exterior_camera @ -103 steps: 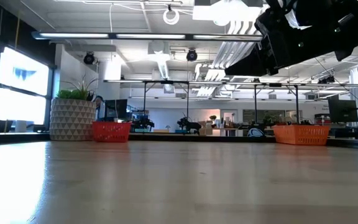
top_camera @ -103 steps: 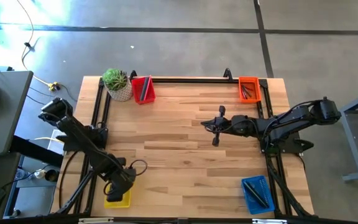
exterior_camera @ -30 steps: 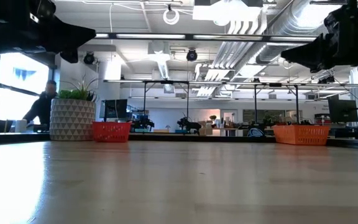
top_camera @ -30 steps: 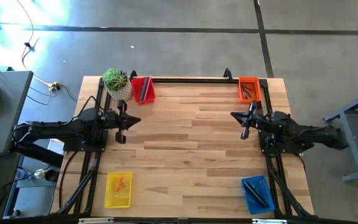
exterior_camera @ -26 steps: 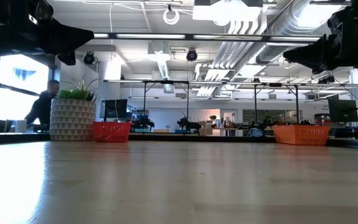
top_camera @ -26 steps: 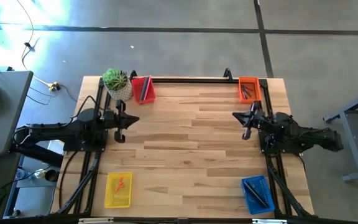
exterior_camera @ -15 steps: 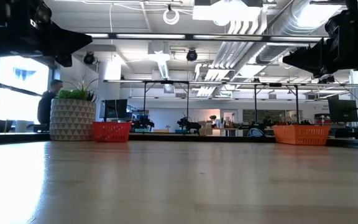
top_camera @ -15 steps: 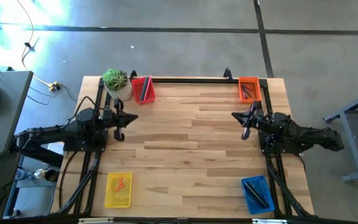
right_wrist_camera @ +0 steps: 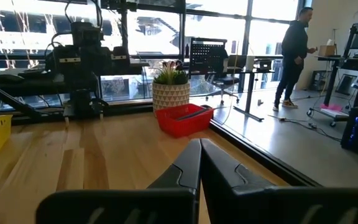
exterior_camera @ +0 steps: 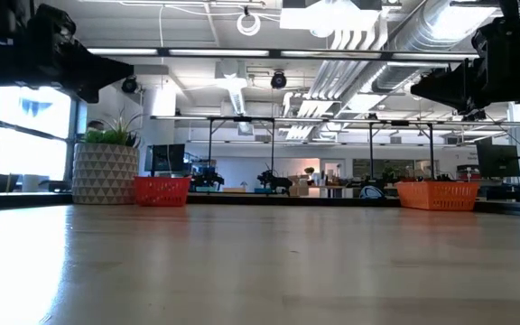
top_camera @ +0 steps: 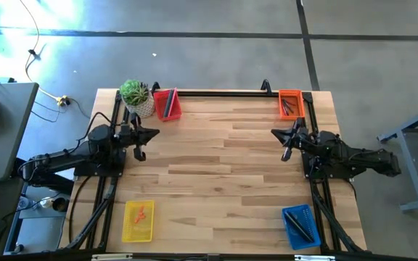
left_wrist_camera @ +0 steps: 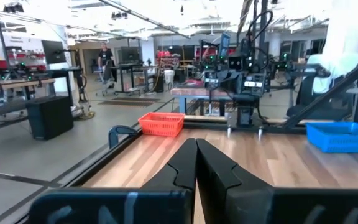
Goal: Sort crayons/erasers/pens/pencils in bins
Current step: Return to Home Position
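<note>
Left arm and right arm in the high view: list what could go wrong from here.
1. The left gripper, shut, hangs close to the white plant pot and the red bin; a swing toward that corner might clip the plant or tip the bin.
2. The right gripper, also shut, sits near the orange bin; drifting that way could nudge it and its contents.

A potted plant (top_camera: 136, 97) is set at one corner of the wooden table (top_camera: 216, 177). A person (right_wrist_camera: 294, 50) is seen standing beyond.
</note>
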